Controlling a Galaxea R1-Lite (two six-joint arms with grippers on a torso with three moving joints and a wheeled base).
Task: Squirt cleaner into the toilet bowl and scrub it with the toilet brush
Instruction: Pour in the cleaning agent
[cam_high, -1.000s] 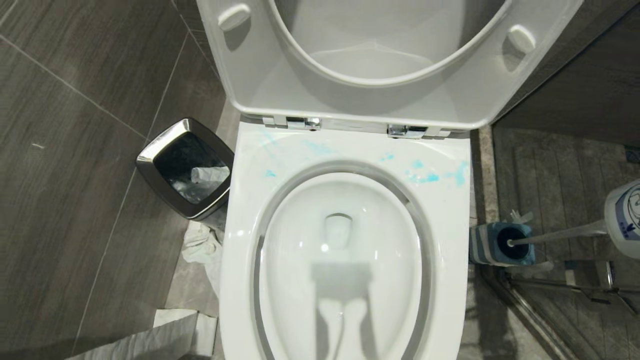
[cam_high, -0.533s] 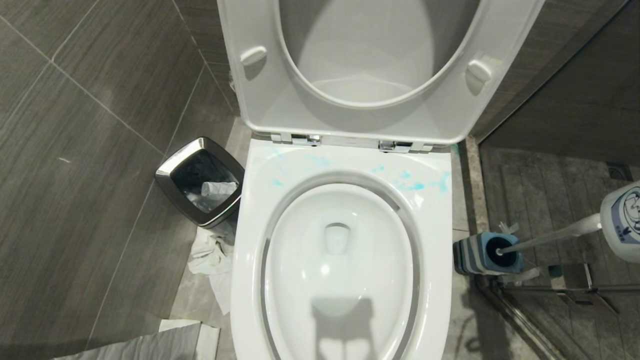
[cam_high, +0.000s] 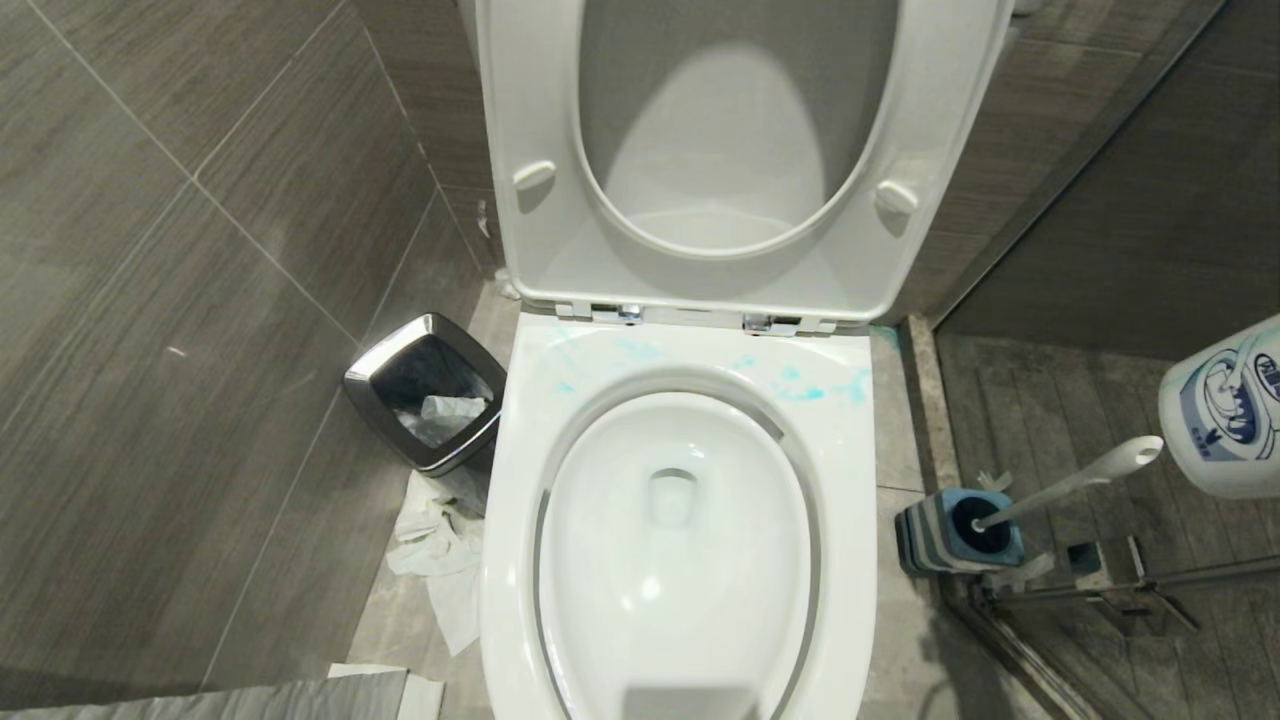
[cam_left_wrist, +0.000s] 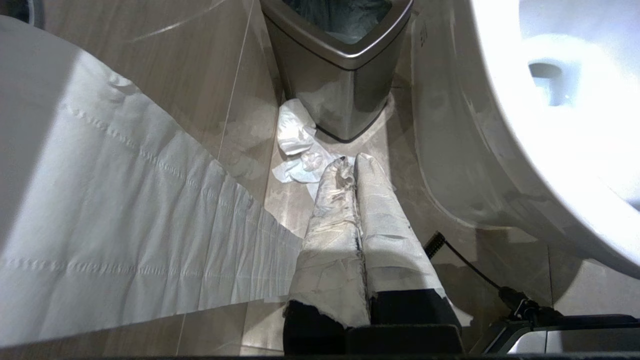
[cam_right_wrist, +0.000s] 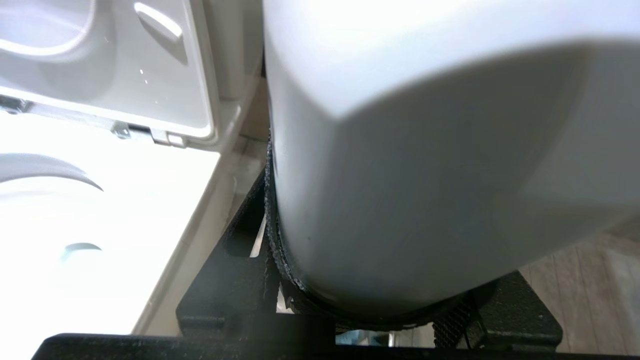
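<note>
The toilet bowl (cam_high: 850, 560) stands open, with its seat and lid (cam_high: 700, 270) raised. Turquoise cleaner smears (cam_high: 800, 392) mark the back of its rim. A white bottle with a blue label (cam_high: 1225, 410) hangs at the right edge. It fills the right wrist view as a white bottle (cam_right_wrist: 425, 150), and my right gripper (cam_right_wrist: 380, 300) is shut on it. The toilet brush (cam_high: 1070, 485) leans in its striped holder (cam_high: 935, 540) on the floor to the bowl's right. My left gripper (cam_left_wrist: 350, 162) is shut and empty, its fingers wrapped in paper. It sits low beside the bowl's left flank.
A square steel bin (cam_high: 425, 405) stands left of the toilet, with crumpled tissue (cam_high: 435, 540) on the floor in front of it. A long strip of toilet paper (cam_left_wrist: 125, 225) hangs near the left arm. A metal door rail (cam_high: 1100, 590) runs along the floor at the right.
The camera has risen and pulled back, so the toilet looks smaller and sits lower. More of the bottle shows at the right edge, and the brush handle's tip is now uncovered.
</note>
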